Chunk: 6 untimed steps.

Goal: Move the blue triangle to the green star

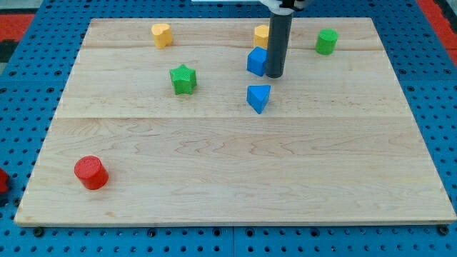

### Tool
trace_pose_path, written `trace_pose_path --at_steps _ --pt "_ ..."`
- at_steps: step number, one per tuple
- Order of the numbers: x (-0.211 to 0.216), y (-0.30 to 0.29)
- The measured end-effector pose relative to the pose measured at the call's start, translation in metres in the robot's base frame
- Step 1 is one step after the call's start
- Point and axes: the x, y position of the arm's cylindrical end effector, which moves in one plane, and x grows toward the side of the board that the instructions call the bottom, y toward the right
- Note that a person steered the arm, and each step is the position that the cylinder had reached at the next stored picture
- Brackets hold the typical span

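Note:
The blue triangle (258, 98) lies on the wooden board a little right of centre, in the upper half. The green star (183, 79) sits to its left and slightly higher, about a hundred pixels away. My tip (274, 75) is at the lower end of the dark rod, just above and to the right of the blue triangle, with a small gap between them. The tip stands right beside a blue cube (256, 61), against its right side.
A yellow block (262, 34) sits behind the rod near the view's top. A yellow heart (162, 34) is at top left, a green cylinder (327, 41) at top right, a red cylinder (91, 173) at bottom left. The board's edge (235, 223) borders blue pegboard.

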Motion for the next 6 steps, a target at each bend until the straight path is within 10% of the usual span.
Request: trace_pose_path --at_steps 2,3,6 --pt "0.074 0.019" --pt "0.058 -0.077" --pt "0.027 -0.091"
